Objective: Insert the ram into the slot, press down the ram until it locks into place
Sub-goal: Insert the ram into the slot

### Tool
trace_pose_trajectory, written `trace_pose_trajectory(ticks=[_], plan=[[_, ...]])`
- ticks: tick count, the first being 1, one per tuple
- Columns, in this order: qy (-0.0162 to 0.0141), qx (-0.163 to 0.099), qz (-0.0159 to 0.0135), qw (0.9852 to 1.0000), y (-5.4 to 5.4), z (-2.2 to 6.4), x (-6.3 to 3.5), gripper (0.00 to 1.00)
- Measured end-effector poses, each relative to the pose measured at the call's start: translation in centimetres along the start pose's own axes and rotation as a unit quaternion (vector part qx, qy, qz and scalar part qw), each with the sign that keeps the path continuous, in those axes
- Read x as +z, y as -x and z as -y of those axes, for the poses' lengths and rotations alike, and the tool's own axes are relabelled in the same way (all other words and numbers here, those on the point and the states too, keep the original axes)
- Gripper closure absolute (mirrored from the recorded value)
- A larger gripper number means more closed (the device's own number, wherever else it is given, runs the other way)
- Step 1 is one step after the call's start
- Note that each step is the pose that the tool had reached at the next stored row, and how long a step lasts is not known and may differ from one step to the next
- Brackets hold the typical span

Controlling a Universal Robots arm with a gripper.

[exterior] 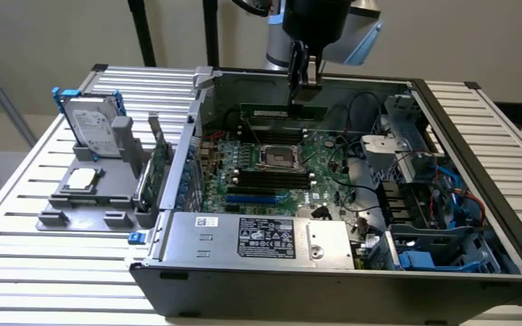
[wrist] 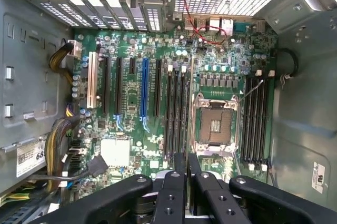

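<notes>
the ram [exterior: 274, 111] hangs high over the middle of the open computer case [exterior: 334, 288], above the gap between the near memory slots and the cpu socket. it stands on its long edge with its faces upright. its long axis is level, running from the exterior view's left to its right, parallel to the black memory slots [exterior: 266, 178] beside the empty cpu socket [exterior: 277, 157]. the gripper [exterior: 304, 95] comes down from above with its fingers clamped on the stick's upper edge, toward the right end. the case holds a labelled power supply [exterior: 242, 238] at its near wall. a grey tray [exterior: 79, 202] on the slatted table [exterior: 25, 272] carries a hard drive [exterior: 93, 129], a processor chip [exterior: 81, 178] and an upright expansion card [exterior: 158, 163].
</notes>
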State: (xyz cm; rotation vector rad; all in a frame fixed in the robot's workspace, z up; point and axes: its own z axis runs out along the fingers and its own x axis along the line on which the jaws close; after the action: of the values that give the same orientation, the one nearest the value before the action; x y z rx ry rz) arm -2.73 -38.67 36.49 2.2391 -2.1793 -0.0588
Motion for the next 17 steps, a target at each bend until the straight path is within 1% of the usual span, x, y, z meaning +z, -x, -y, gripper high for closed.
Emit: trace_pose_trajectory(ticks=[6, 17], plan=[[0.0001, 0.0, -0.0001, 1.0, -0.3, 0.04, 1.07, 0.87], [0.0, 0.0, 0.0, 1.0, -1.3, 0.08, 3.06, 0.87]])
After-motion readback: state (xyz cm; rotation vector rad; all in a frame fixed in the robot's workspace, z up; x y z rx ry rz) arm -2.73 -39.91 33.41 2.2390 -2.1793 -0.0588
